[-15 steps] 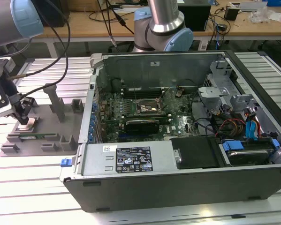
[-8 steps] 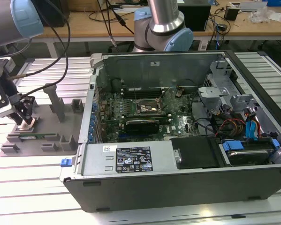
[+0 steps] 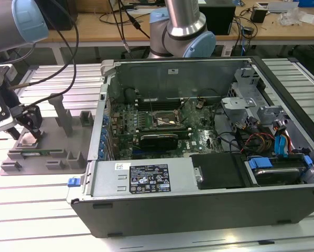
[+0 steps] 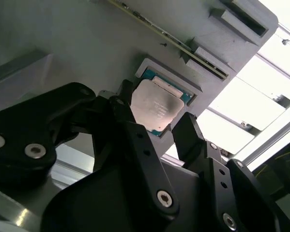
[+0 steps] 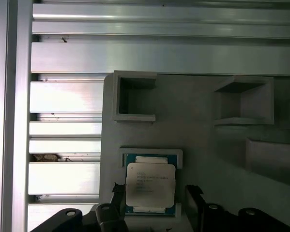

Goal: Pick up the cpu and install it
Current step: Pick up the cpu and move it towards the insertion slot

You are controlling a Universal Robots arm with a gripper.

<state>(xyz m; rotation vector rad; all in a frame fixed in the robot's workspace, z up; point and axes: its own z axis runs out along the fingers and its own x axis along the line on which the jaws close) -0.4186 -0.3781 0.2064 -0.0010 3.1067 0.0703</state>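
First wrist view shows your end effector (image 5: 155, 189) open astride the cpu (image 5: 150, 181); close evenly, keeping it level.

The silvery square cpu (image 5: 150, 186) lies flat in a grey tray's (image 5: 207, 145) shallow recess.

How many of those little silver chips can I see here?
1. The cpu lies in its recess on the grey holder, straddled by the open tool. Others may hide inside the case.
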